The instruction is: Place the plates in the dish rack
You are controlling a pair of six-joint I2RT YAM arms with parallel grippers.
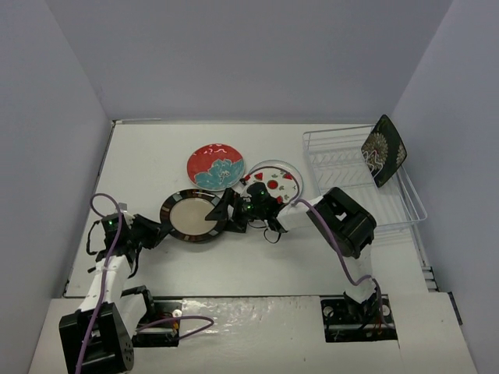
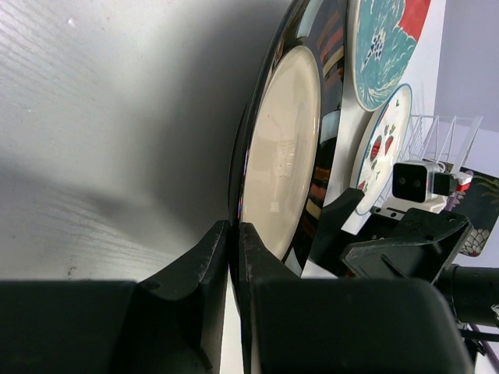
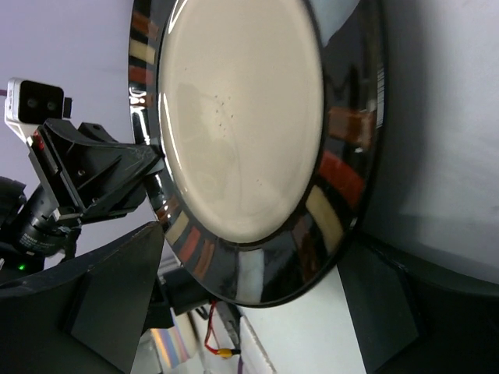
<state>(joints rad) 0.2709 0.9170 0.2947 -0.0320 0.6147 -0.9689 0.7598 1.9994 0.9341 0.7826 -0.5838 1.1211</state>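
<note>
**Left Gripper Clamping the Black-Rimmed Plate, Right Gripper Spread at the Opposite Rim**

The black-rimmed plate (image 1: 192,216) is held up off the table (image 1: 148,156), left of centre and well apart from the dish rack (image 1: 405,206). The left gripper (image 2: 234,227) is pinching the plate's left rim, its 2 fingers pressed close with the thin edge caught between them. The right gripper (image 1: 225,209) is sitting at the opposite rim with its jaws spread wide. In the right wrist view, 1 finger is showing on each side of the plate's glossy edge. Whether either finger is touching the plate cannot be told.

The red-and-teal floral plate (image 1: 216,167) is lying flat just behind the black-rimmed plate. The watermelon plate (image 1: 279,179) is lying to its right, near the rack's left end, and the right arm is partly covering it. The square black plate (image 1: 383,150) is standing tilted in the rack's far right corner.
</note>
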